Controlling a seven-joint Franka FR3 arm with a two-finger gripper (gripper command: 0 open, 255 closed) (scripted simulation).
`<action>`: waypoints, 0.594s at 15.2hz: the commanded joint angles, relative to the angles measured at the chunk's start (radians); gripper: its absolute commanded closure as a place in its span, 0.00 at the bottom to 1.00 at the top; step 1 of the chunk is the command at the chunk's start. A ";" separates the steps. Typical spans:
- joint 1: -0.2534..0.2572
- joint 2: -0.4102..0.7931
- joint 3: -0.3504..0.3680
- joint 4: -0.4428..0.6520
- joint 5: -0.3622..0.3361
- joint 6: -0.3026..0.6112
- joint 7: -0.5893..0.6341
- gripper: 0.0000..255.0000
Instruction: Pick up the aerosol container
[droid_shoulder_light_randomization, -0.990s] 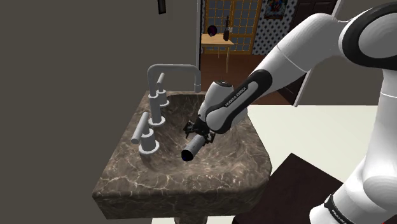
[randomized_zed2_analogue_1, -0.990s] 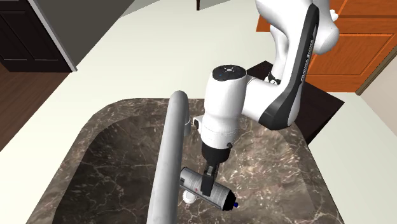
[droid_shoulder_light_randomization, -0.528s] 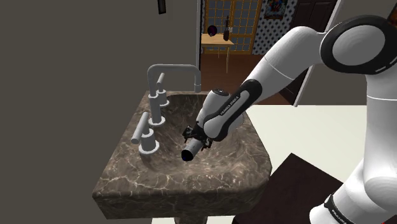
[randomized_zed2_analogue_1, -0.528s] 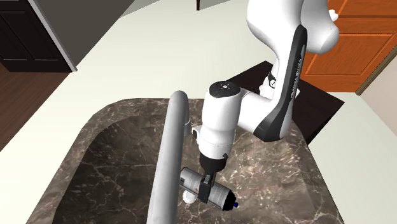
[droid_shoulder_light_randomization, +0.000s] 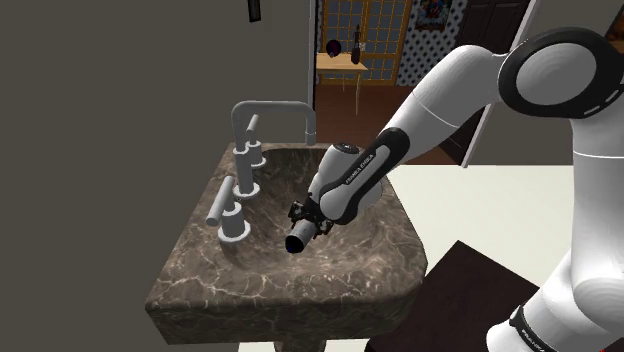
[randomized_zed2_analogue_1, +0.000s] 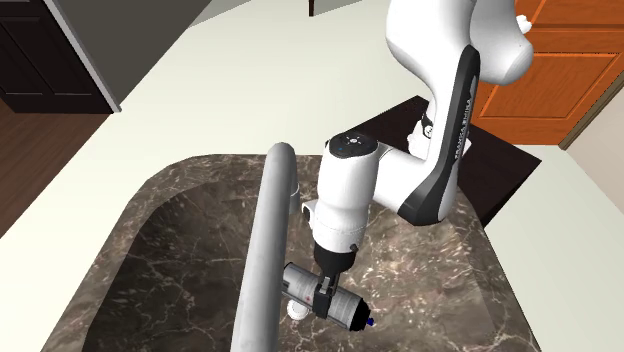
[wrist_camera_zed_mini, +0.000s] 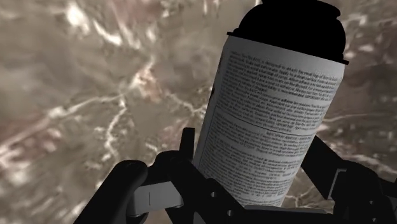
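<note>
shoulder view: beside the stand (droid_shoulder_light_randomization: 470, 290), looking down and left over the sink (droid_shoulder_light_randomization: 290, 300). second exterior view: above the faucet (randomized_zed2_analogue_1: 262, 240), facing the arm (randomized_zed2_analogue_1: 445, 130), near. wrist view: close on the can (wrist_camera_zed_mini: 273, 127). all share the sink.

You see a sink (droid_shoulder_light_randomization: 300, 290) of dark brown veined stone with a deep basin. On its rim, at the shoulder view's left, a grey faucet (droid_shoulder_light_randomization: 262, 108) stands with a square bent spout. Two grey lever handles (droid_shoulder_light_randomization: 222, 203) stand beside it (both tilted). Behind them is a plain dark wall (droid_shoulder_light_randomization: 120, 90). Far back, a small yellow table (droid_shoulder_light_randomization: 340, 62) carries dark objects. The second exterior view shows an orange door (randomized_zed2_analogue_1: 570, 70).
</note>
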 joint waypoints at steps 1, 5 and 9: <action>0.000 0.001 0.000 0.000 0.000 0.000 -0.001 1.00; -0.003 -0.014 0.003 -0.005 0.002 -0.009 -0.001 1.00; -0.011 -0.065 0.013 -0.013 0.009 -0.052 0.001 1.00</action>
